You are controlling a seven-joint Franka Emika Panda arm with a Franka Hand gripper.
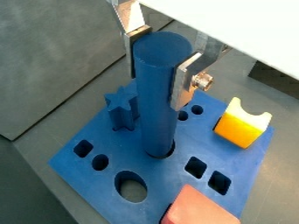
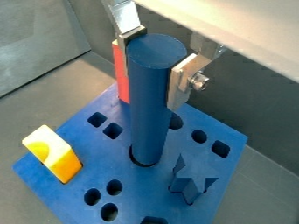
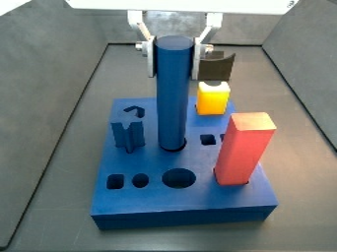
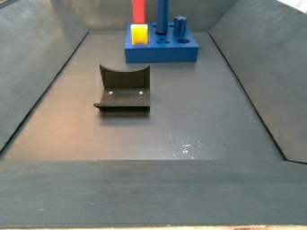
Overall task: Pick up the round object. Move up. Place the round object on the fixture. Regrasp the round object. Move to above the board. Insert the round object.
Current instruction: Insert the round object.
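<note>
The round object (image 1: 155, 96) is a dark blue cylinder peg. It is upright with its lower end just above a round hole of the blue board (image 1: 87, 157), as both wrist views (image 2: 149, 105) and a side view (image 3: 171, 94) show. My gripper (image 1: 158, 66) straddles the peg's top, one silver finger on each side. The wrist views show no gap between peg and fingers: the gripper is closed on the peg. The fixture (image 4: 122, 87) (image 3: 216, 66) stands on the floor apart from the board (image 4: 168, 56), and it also shows behind the board.
On the board stand a yellow cube (image 3: 212, 98), a tall red block (image 3: 243, 148) and a dark blue notched piece (image 3: 128, 130). Several round and square holes (image 3: 176, 178) are open. Grey walls (image 4: 48, 81) enclose the floor.
</note>
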